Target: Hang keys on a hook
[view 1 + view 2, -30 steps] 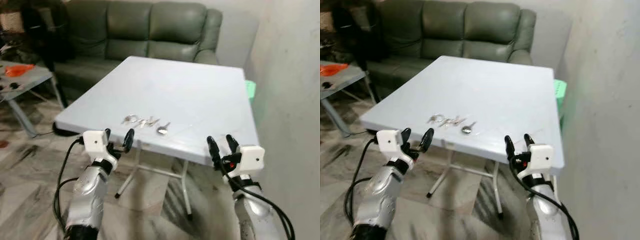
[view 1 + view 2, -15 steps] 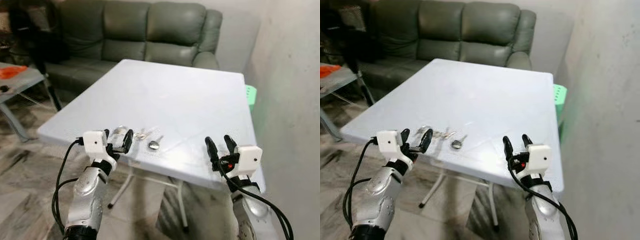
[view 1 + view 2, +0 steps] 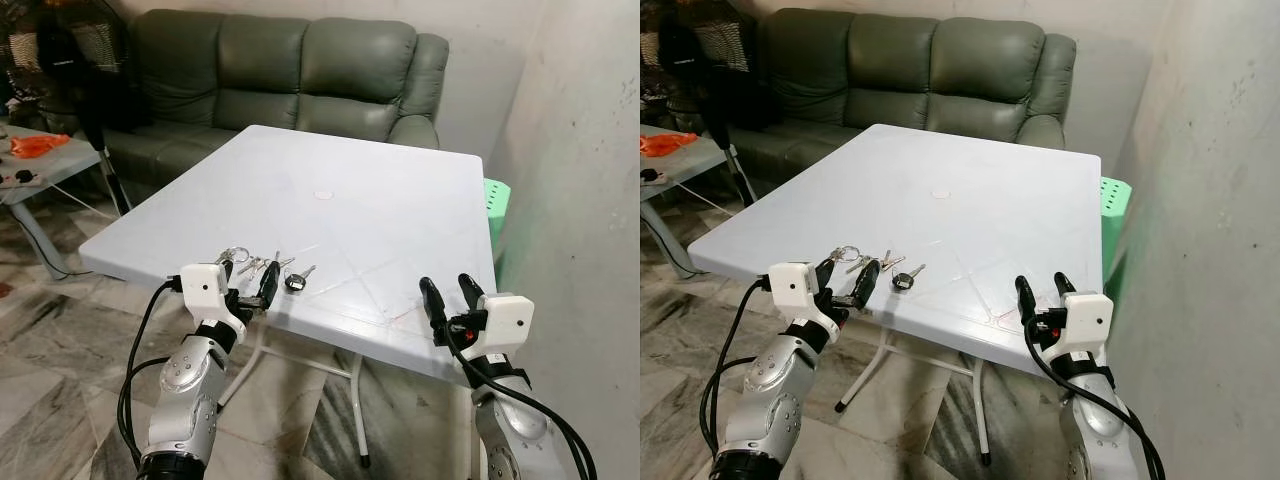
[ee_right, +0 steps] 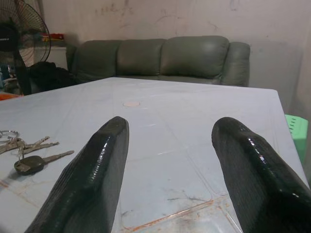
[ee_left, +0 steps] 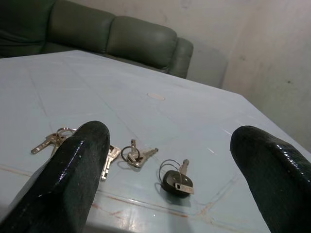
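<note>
— Since the keys (image 3: pixel 262 267) lie loose near the worktop's (image 3: pixel 380 200) front edge, how should the left hand (image 3: pixel 243 289) take them?

— It hovers just before them, fingers spread wide and holding nothing. I'd close on a ring, not a flat blade.

— And the right hand (image 3: pixel 452 302)?

— Also wide open and empty, at the edge, well apart from them. No hook is visible yet.

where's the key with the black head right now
The black-headed key lies near the white table's front edge, at the right end of the row of keys, just ahead of the open left gripper.
</note>
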